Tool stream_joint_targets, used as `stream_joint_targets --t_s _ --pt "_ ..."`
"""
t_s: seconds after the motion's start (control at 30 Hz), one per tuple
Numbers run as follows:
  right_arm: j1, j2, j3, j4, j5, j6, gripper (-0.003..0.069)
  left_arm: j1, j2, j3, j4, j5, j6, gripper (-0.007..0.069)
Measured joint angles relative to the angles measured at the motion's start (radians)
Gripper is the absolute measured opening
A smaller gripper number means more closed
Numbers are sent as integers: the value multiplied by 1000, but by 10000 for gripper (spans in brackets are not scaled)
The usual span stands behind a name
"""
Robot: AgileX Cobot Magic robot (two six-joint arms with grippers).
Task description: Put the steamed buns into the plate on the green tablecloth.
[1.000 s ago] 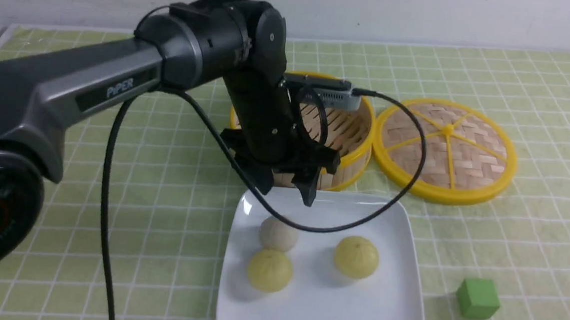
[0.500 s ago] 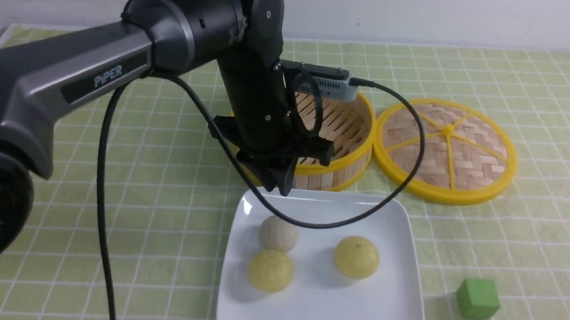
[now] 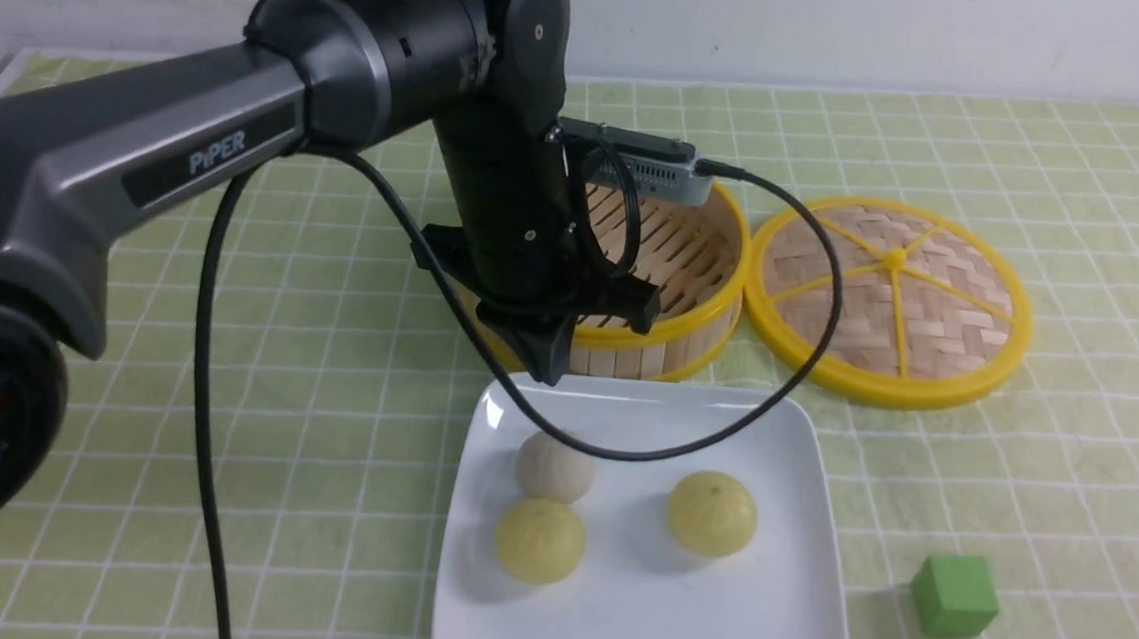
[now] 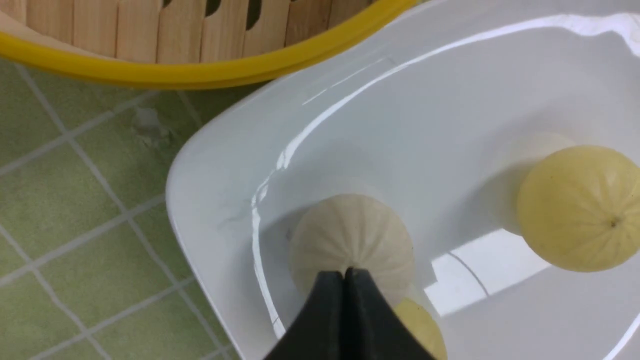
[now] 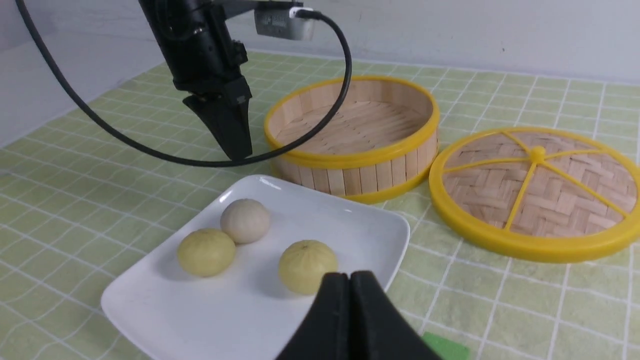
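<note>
Three steamed buns lie in the white square plate (image 3: 771, 594) on the green tablecloth (image 3: 320, 442): an off-white bun (image 3: 555, 467), a pale yellow bun (image 3: 539, 540) touching it, and another yellow bun (image 3: 712, 513) apart to the right. My left gripper (image 3: 544, 373) hangs shut and empty above the plate's far left rim. In the left wrist view its shut tips (image 4: 345, 272) point over the off-white bun (image 4: 350, 235). My right gripper (image 5: 349, 276) is shut and empty, out of the front view, near the plate's (image 5: 380, 235) right side.
An empty bamboo steamer (image 3: 677, 287) with yellow rim stands just behind the plate, partly behind my left arm. Its woven lid (image 3: 891, 302) lies flat to the right. A green cube (image 3: 954, 595) sits on the cloth right of the plate. A black cable (image 3: 701, 439) loops over the plate.
My left gripper has shut from wide open and has risen and drawn back a little to the left from over the plate. The buns have not moved.
</note>
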Motion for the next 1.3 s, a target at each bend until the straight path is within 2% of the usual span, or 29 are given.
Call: stream_joint_targets --t_s 0.8,0.9,1.0,1.03,1.07,1.1,1.13,1.3 --pt "-4 -21 16 -1 -15 -4 3 0 0 0 68 20 -1 15" --pt "-80 -74 81 -3 -39 -4 6 0 0 0 93 22 -2 17" --pt "-196 -99 162 -12 -39 -4 8 0 0 -1 115 23 -2 19" --pt "-204 -99 173 -11 -39 -4 8 0 -2 -1 124 23 -2 19" --pt "-268 -99 210 -14 -33 -4 10 0 -8 -1 136 23 -2 19" --pt "-276 -99 210 -15 -31 -4 10 0 -10 -1 138 23 -2 19" --pt "-332 -99 243 -19 -21 -4 12 0 -29 -1 156 23 -2 19" --pt "-410 -99 309 -44 -28 -5 12 0 -135 -1 195 25 -2 19"
